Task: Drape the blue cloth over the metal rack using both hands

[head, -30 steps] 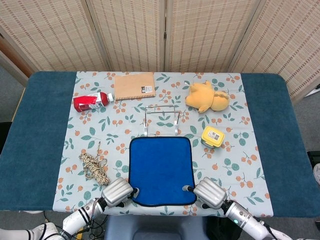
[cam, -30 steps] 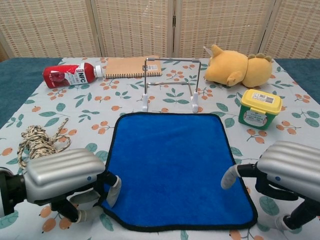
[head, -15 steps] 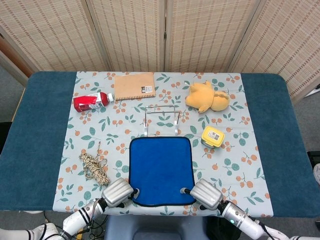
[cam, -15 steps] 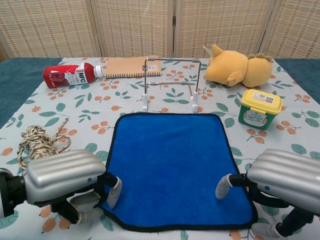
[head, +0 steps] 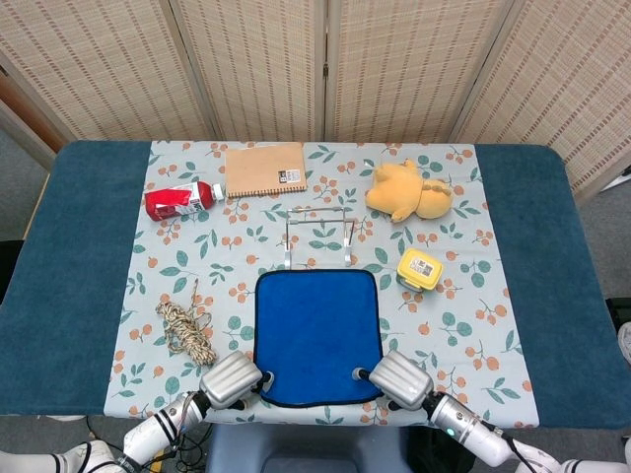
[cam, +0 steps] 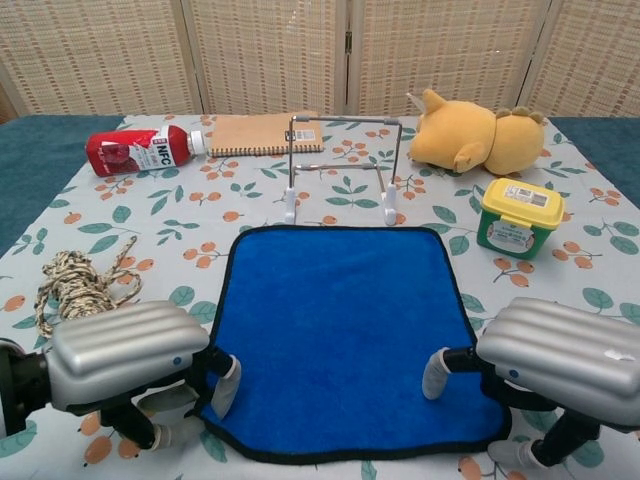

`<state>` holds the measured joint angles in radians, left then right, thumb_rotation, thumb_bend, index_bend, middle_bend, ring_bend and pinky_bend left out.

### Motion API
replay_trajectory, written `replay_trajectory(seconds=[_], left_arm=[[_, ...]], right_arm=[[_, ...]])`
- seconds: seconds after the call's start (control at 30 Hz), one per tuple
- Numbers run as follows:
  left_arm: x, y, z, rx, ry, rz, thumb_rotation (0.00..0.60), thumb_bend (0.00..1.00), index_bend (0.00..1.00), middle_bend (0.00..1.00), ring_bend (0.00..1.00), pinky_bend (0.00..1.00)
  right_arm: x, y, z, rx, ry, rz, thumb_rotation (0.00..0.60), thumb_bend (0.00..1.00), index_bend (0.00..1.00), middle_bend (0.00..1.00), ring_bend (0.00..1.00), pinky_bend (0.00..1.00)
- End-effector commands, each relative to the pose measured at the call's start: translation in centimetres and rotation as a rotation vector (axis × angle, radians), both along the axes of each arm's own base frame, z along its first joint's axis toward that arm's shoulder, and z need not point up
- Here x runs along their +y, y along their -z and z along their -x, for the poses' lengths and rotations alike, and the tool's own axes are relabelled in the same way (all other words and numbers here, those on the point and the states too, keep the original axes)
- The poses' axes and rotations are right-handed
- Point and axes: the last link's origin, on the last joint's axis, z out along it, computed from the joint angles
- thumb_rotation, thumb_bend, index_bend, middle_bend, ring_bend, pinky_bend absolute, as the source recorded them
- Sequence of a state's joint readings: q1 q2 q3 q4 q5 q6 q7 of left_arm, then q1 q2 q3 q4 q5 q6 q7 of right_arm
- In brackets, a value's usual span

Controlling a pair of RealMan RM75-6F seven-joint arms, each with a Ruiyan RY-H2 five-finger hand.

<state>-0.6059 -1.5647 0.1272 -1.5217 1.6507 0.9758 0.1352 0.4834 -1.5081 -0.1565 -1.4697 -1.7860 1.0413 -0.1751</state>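
Observation:
The blue cloth lies flat on the patterned tablecloth, just in front of the small metal rack, which stands upright. My left hand is at the cloth's near left corner, one finger on top of the edge and the thumb below, pinching it. My right hand covers the near right corner. Its finger reaches over the cloth while its thumb sits apart, below the corner, so no hold on the cloth is seen.
A yellow tub stands to the right of the cloth, with a plush toy behind it. A coil of rope lies to the left. A red bottle and a notebook are at the back.
My right hand has slid left and inward over the cloth's near right corner, nudging that corner in slightly. The left hand has stayed where it was.

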Motion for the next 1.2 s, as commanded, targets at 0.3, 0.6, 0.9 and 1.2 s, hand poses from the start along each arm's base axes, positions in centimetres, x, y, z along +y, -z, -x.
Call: replay_trajectory(seconds=[0.3, 0.6, 0.9, 1.2], left_arm=[[0.1, -0.2, 0.1, -0.008, -0.007, -0.006, 0.6, 0.44, 0.56, 0.9, 0.9, 1.0], [0.7, -0.6, 0.0, -0.03, -0.023, -0.015, 0.6, 0.44, 0.56, 0.9, 0.91, 1.0], [3.5, -2.9, -2.0, -0.161, -0.066, -0.05, 0.6, 0.44, 0.57, 0.91, 0.91, 1.0], [7.9, -5.7, -6.2, -0.256, -0.063, -0.096, 0.6, 0.44, 0.57, 0.91, 0.92, 1.0]], right_arm=[[-0.5, 0.4, -0.2, -0.044, 0.003, 0.03, 0.6, 0.46, 0.48, 0.92, 0.85, 0.94], [-1.1, 0.5, -0.4, -0.077, 0.017, 0.055, 0.6, 0.48, 0.64, 0.93, 0.86, 0.94], [-2.6, -1.6, -1.9, -0.177, 0.041, 0.133, 0.6, 0.49, 0.7, 0.93, 0.86, 0.94], [-5.6, -4.8, -4.1, -0.223, 0.021, 0.242, 0.6, 0.49, 0.7, 0.93, 0.86, 0.94]])
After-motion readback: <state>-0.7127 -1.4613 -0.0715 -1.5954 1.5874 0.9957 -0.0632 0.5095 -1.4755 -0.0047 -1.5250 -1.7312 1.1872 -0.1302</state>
